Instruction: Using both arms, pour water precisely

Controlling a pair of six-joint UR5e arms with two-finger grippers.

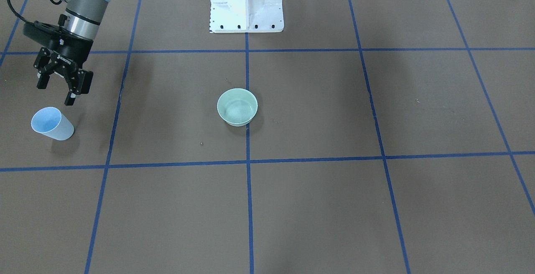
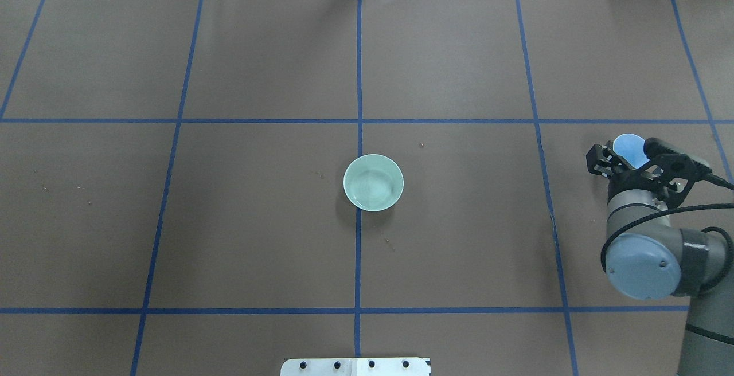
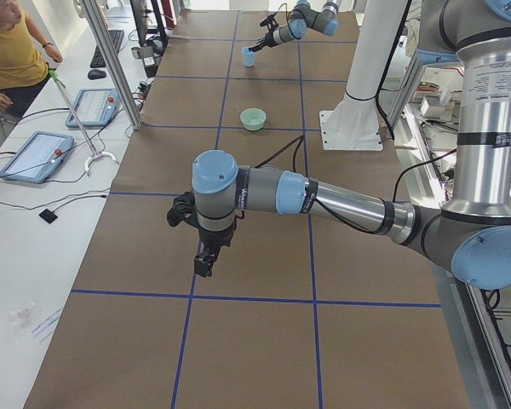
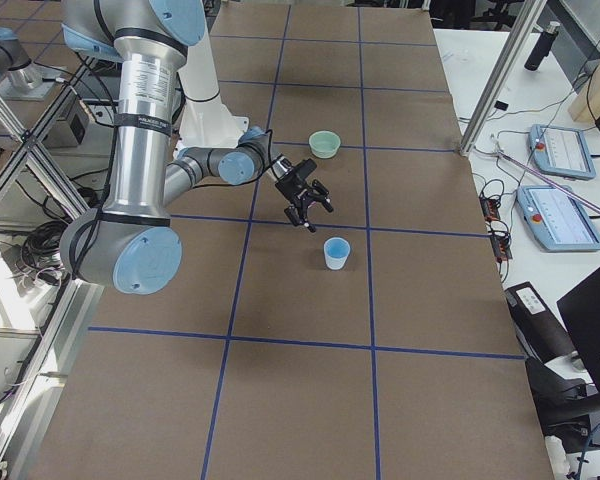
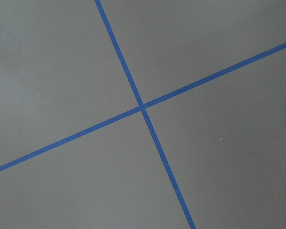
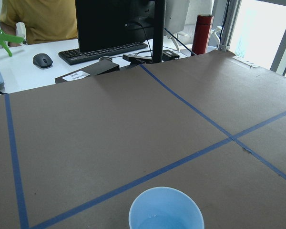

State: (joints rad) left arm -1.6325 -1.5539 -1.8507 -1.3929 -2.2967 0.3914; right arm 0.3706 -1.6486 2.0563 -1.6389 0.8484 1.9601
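Observation:
A light blue paper cup (image 1: 52, 123) stands upright at the table's right end, also seen as cup (image 4: 336, 252). The right wrist view looks down into the cup (image 6: 166, 212), where water (image 6: 155, 222) shows as a faint glint. My right gripper (image 1: 56, 89) hangs open just behind and above the cup, holding nothing. A pale green bowl (image 1: 237, 107) sits at the table's centre on a tape line. My left gripper (image 3: 204, 256) hovers over bare table at the left end. I cannot tell whether it is open or shut. The left wrist view shows only crossed blue tape.
The white pedestal (image 1: 246, 4) is bolted at the robot's side of the table. Blue tape lines (image 2: 358, 250) grid the brown surface. Beyond the far edge stand a monitor (image 6: 119, 24), keyboard, red bottle (image 6: 201, 33), and a seated person (image 3: 8, 47).

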